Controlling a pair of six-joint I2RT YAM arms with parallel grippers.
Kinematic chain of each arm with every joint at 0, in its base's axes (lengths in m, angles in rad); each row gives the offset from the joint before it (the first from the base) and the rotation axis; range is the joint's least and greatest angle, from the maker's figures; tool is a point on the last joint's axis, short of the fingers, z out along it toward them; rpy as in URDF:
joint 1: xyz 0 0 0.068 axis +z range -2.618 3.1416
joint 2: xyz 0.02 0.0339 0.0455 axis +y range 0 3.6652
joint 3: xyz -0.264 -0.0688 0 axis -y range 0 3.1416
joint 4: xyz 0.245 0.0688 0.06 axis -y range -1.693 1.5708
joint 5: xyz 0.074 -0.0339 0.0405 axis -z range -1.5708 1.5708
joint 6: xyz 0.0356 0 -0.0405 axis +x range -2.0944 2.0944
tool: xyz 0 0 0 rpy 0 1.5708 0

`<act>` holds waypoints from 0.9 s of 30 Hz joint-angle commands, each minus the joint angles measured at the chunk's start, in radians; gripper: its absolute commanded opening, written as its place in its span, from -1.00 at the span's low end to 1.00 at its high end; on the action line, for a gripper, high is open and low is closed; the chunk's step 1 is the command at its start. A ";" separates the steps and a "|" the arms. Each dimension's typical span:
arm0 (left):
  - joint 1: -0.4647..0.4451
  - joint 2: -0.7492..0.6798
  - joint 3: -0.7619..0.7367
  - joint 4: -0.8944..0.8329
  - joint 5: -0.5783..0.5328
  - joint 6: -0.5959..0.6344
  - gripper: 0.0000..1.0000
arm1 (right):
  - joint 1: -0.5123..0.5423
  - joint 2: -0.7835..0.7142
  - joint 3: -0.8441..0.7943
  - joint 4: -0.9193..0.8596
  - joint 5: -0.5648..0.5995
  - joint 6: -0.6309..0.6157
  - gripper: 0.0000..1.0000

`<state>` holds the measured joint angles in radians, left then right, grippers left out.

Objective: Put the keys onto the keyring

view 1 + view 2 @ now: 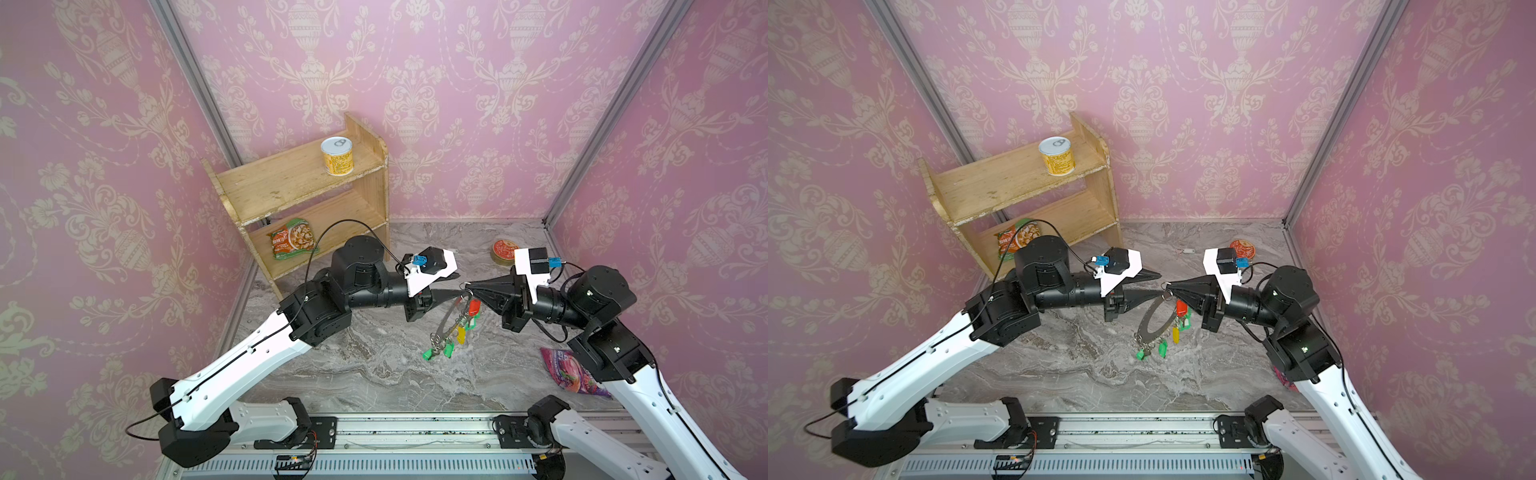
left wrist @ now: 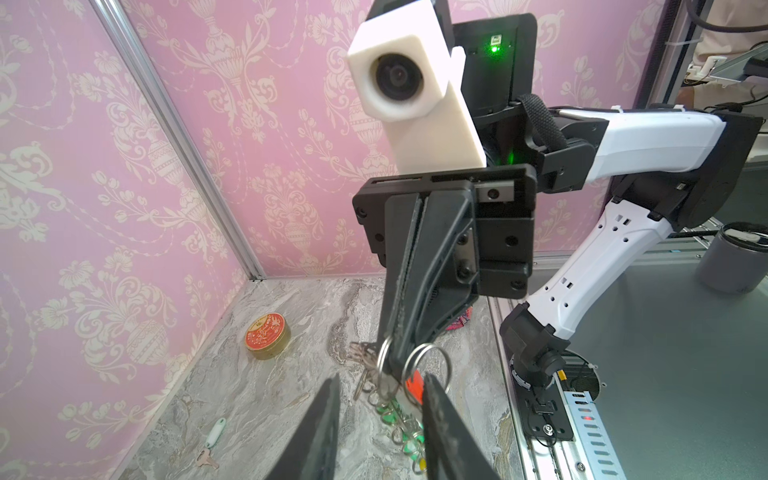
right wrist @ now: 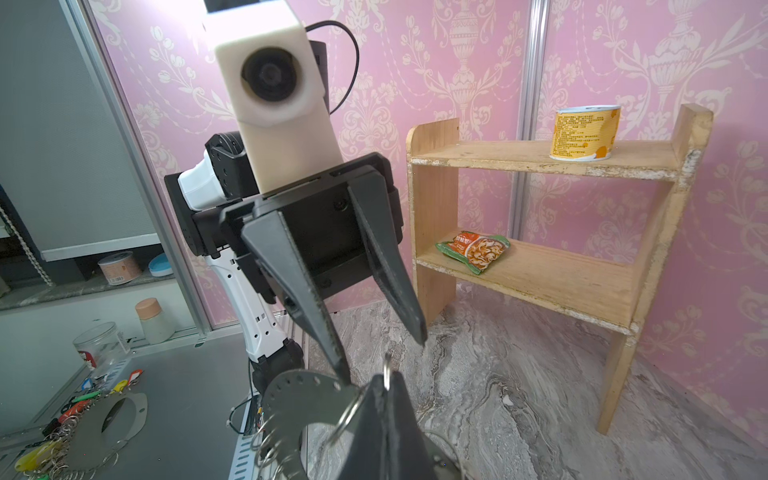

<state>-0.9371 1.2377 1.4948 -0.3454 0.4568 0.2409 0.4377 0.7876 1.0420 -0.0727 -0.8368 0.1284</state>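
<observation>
The keyring [image 1: 445,322] [image 1: 1148,318] hangs tilted above the marble floor in both top views, a grey disc [image 3: 299,399] with small holes along its rim. My right gripper [image 1: 466,286] [image 3: 386,376] is shut on a wire ring at its top. Keys with red [image 1: 473,307], yellow [image 1: 459,332] and green [image 1: 446,350] tags dangle from its loops. My left gripper [image 1: 460,286] [image 2: 380,378] is open, facing the right one tip to tip. One of its fingertips [image 3: 343,374] touches the disc's rim. A white-tagged key [image 2: 216,432] [image 1: 1187,251] lies alone on the floor.
A round red-topped tin [image 1: 504,250] [image 2: 267,336] sits at the back right. The wooden shelf [image 1: 299,183] at the back left holds a yellow can [image 1: 336,156] and a noodle packet [image 1: 294,239]. A purple packet [image 1: 569,370] lies under the right arm.
</observation>
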 commanded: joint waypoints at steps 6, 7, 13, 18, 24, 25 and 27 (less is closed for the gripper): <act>0.008 -0.020 -0.013 -0.029 -0.050 -0.030 -0.26 | -0.006 -0.017 0.046 0.027 0.013 -0.008 -1.00; 0.008 -0.018 -0.014 -0.030 -0.053 -0.027 -0.25 | -0.006 -0.015 0.049 0.028 -0.001 -0.008 -1.00; 0.008 -0.011 -0.012 -0.013 -0.043 -0.018 -0.37 | -0.004 -0.007 0.069 0.010 -0.044 -0.009 -1.00; 0.008 -0.002 -0.004 0.002 -0.010 -0.022 -0.56 | 0.000 0.002 0.083 -0.019 -0.065 -0.022 -1.00; 0.008 0.007 0.005 0.025 0.048 -0.040 -0.62 | 0.007 0.010 0.087 -0.034 -0.065 -0.037 -1.00; 0.008 0.011 0.007 0.026 0.059 -0.045 -0.62 | 0.009 0.012 0.091 -0.038 -0.065 -0.041 -1.00; 0.008 0.014 0.010 0.026 0.076 -0.050 -0.65 | 0.009 0.011 0.090 -0.048 -0.059 -0.046 -1.00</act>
<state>-0.9371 1.2411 1.4948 -0.3431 0.4801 0.2176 0.4408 0.8028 1.0878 -0.1318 -0.8791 0.1036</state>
